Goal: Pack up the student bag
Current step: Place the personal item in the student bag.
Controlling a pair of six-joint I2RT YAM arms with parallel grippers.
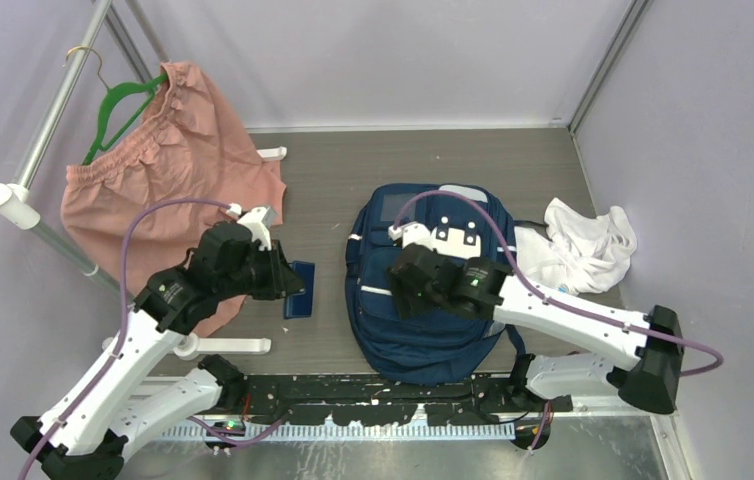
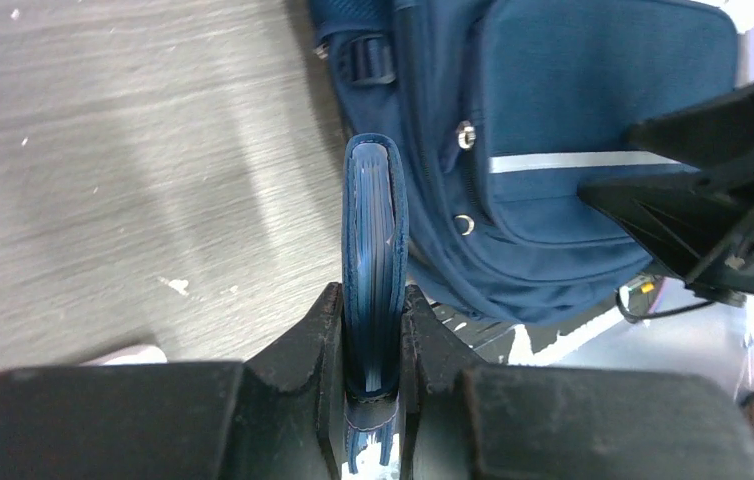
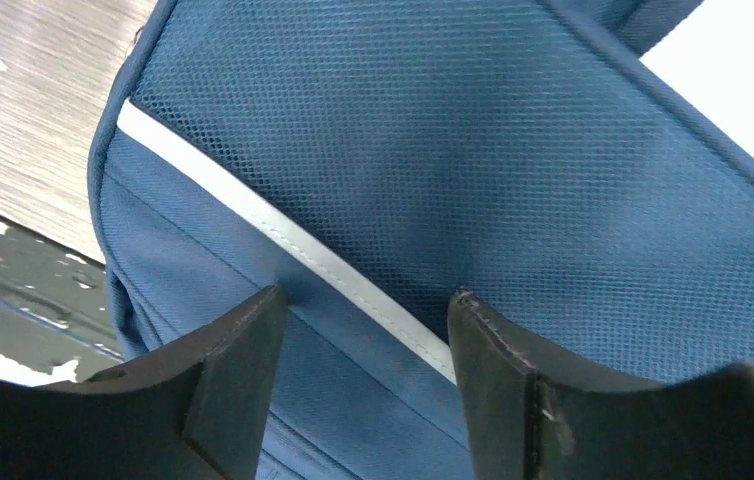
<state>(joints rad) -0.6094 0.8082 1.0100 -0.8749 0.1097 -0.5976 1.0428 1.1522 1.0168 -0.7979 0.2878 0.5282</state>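
student bag (image 3: 473,150) cropped, notebook (image 2: 373,240) base — hidden

Navy student bag (image 1: 423,340) with white stripes, blue notebook (image 2: 373,230), pink shorts (image 1: 183,160)

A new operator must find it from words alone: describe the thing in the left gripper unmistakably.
Start at the navy backpack lying mid-table. To its left, toward the pink shorts, the left gripper is shut on a slim navy notebook, clamped by its edge. It is the only small, stiff, flat item; its neighbours are soft fabric.
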